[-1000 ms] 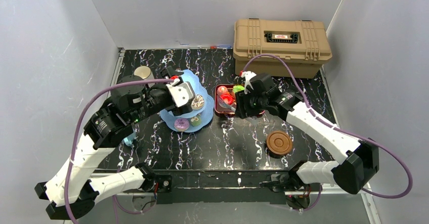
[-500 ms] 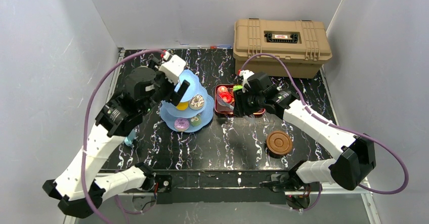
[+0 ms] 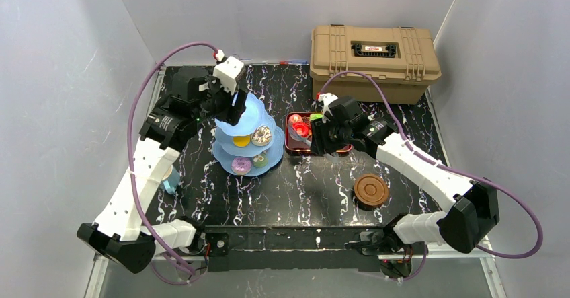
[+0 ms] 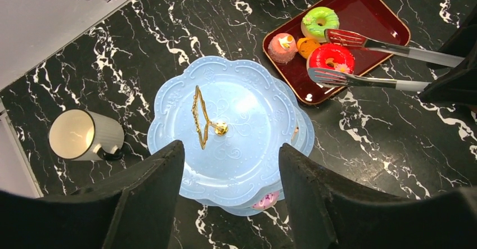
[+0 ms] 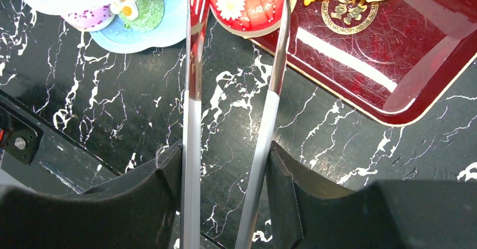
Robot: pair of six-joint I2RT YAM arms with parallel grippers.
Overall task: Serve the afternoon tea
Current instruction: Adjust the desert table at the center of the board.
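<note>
Above the stand [image 4: 247, 108] my left jaws hang released; right of it, right jaws grasp tongs [image 5: 192, 125] astride a red donut [image 5: 247, 4]. Some treats [image 3: 241, 165] tiered; four on the tray [image 4: 388, 18] remain.

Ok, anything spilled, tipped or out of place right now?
Nothing stands out. The blue stand sits upright with treats on its lower tiers, the rest lie inside the red tray, and the right gripper holds the tongs.

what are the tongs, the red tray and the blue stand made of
tongs: polished metal, likely steel; mirror reflections along the arms.
tray: glossy dark red, probably lacquered plastic; fine scratches, sharp glare.
stand: soft-sheen light blue with embossed scrolls; plastic or glazed ceramic, cannot tell.
</note>
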